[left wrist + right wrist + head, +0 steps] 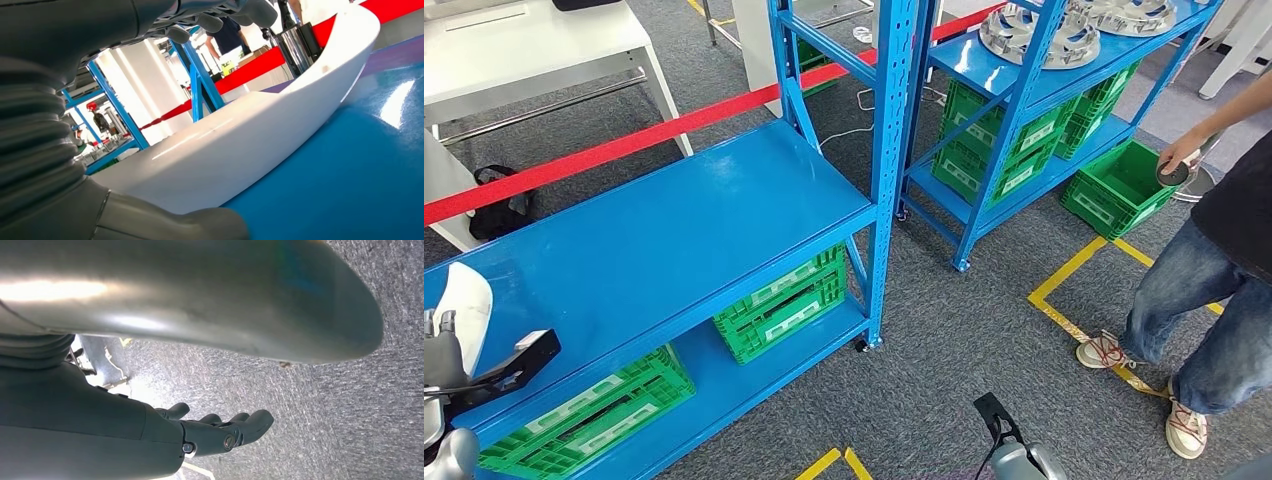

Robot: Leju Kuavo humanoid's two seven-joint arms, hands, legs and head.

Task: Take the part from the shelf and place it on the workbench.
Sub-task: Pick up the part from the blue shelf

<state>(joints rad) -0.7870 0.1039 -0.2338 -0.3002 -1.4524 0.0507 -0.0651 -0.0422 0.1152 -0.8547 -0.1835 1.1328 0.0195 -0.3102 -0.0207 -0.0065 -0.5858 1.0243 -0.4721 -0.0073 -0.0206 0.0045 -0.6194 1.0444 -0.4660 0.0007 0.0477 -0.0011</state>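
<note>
**Part on shelf, placement pending**

Head: glossy white curved plastic part [462, 300] over the blue metal shelf [674, 230] top.
Left wrist: left hand [75, 150] open around the part [240, 135].
Right wrist: right hand [200, 432] empty, fingers loosely curled over grey carpet [350, 415]. Workbench transfer remains.

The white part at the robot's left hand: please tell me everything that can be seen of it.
The white part is a smooth, glossy shell, plastic by its look, long and curved with a rounded end. It lies at the near left end of the blue shelf board, and the left wrist view shows its underside against that board. The left hand is at its near end, thumb below and fingers above; a firm grip cannot be confirmed.
</note>
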